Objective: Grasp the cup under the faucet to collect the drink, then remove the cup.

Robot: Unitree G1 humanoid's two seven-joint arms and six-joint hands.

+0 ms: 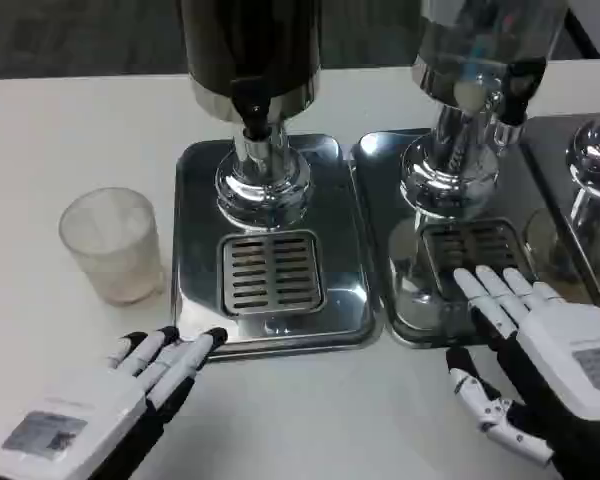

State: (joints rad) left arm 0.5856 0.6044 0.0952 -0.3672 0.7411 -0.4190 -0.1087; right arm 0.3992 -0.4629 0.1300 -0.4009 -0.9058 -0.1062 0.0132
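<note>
**Cup waits off to the side, both hands empty**

While the cup (112, 245) stands upright on the white table (40, 130) out at nine o'clock, it sits just beside the left edge of the steel drip tray (195, 260), clear of the faucet (255, 120). It's a clear, frosted-looking cup, and I can't tell whether there's anything in it. The faucet hangs from the dark dispenser (250, 50) up at twelve o'clock, right above the slotted grate (272, 272) in the middle of that tray.

Down at seven o'clock, the left robot hand (130, 385) lies low over the table, fingers stretched forward and holding nothing, dark fingertips at the tray's front-left corner. The cup is near it, a little further out, not touched.

Over at four o'clock, the right robot hand (540, 345) is also spread and empty, its fingers reaching onto the front of a second tray (380, 200), at the edge of that tray's grate (475, 245). Above it, at one o'clock, stands a second dispenser (480, 60) with a clear tank.
</note>
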